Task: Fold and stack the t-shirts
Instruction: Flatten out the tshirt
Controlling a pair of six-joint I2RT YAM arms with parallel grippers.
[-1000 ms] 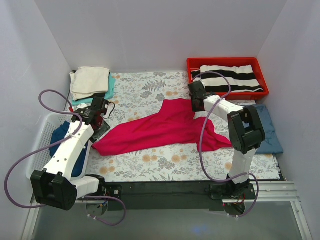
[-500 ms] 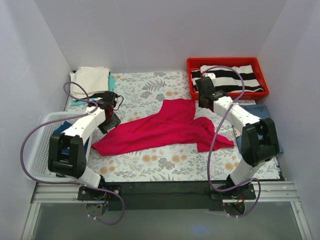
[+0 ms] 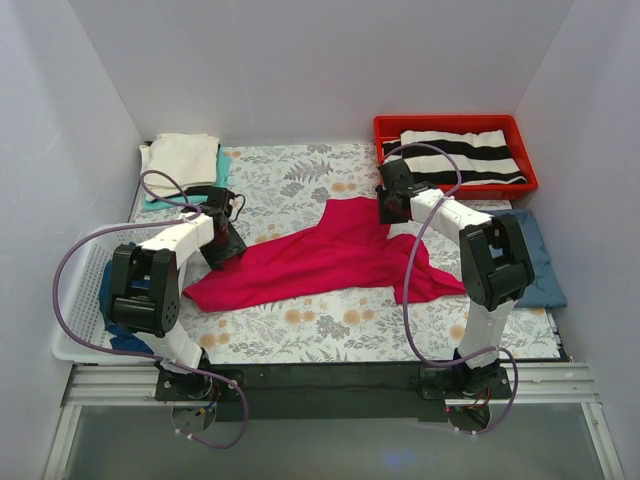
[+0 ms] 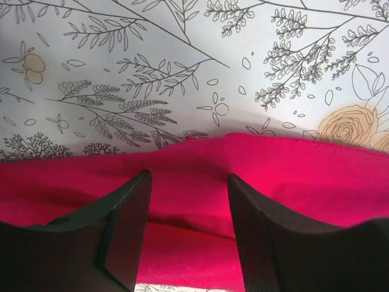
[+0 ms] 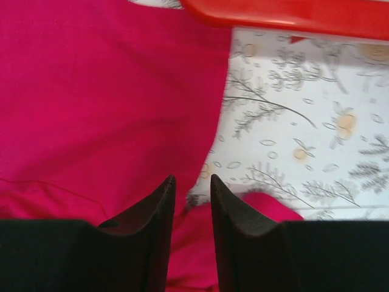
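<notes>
There are two claws, and both are over the one red shirt (image 3: 320,255) that lies spread and rumpled on the flowered cover (image 3: 300,180). The left claw (image 3: 224,243) is low at the left end of this shirt. Its two fingers (image 4: 124,231) stand well apart with nothing pinched between them; red cloth shows under the gap and the hem runs across just ahead of the tips. The right claw (image 3: 388,210) is at the far right corner of the same shirt. Its two fingers (image 5: 155,237) leave only a narrow slit, and I see nothing gripped in it; red cloth lies under it and to its left. Beyond the right claw is one red tray (image 3: 450,122) holding one striped cloth (image 3: 460,150). To its right, one blue cloth (image 3: 540,255) lies flat. Behind the left claw is a stack of two: one cream shirt (image 3: 182,158) on one teal shirt (image 3: 222,175). To its left, one navy shirt (image 3: 104,287) sits in one white basket (image 3: 66,340).
</notes>
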